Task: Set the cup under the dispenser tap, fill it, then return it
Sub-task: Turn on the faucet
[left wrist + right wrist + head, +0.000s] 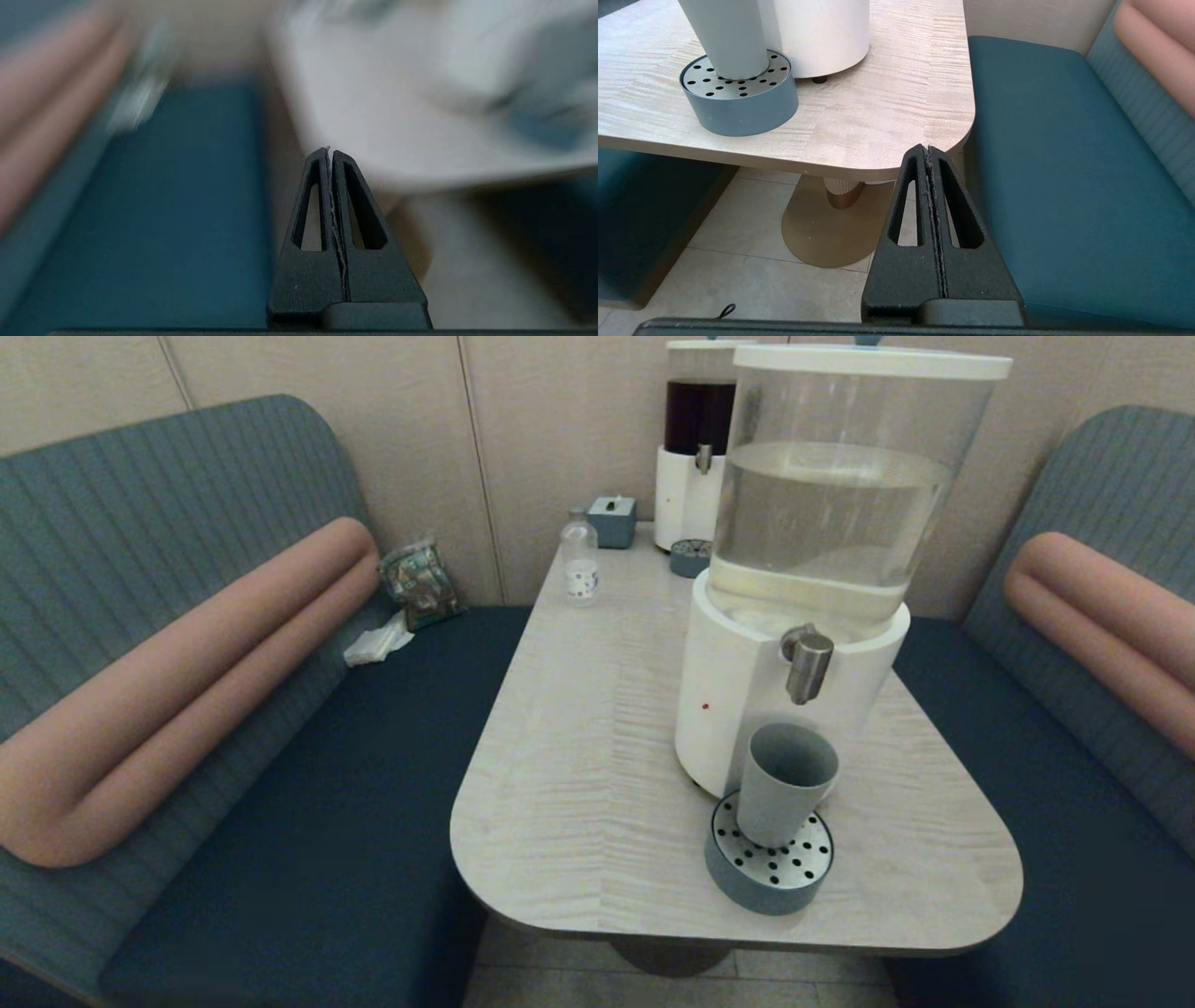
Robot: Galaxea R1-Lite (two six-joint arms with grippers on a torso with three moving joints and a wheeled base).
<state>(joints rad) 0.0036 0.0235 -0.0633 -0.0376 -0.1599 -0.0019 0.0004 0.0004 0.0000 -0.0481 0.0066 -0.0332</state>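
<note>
The grey-blue cup [782,784] stands upright on the perforated drip tray [728,873], directly below the brushed-metal dispenser tap [807,661] of the large clear tank [831,513]. In the right wrist view the cup [726,37] rises from the same drip tray [738,107]. Neither arm shows in the head view. My left gripper [330,151] is shut and empty, held low off the table's near left side. My right gripper [928,149] is shut and empty too, below the table's near right corner.
A clear bottle with a white label [580,560], a small grey box [612,520] and a dark-liquid dispenser [695,457] with its own drip tray [689,558] stand at the table's far end. Teal benches [308,784] flank the table [579,756] on both sides.
</note>
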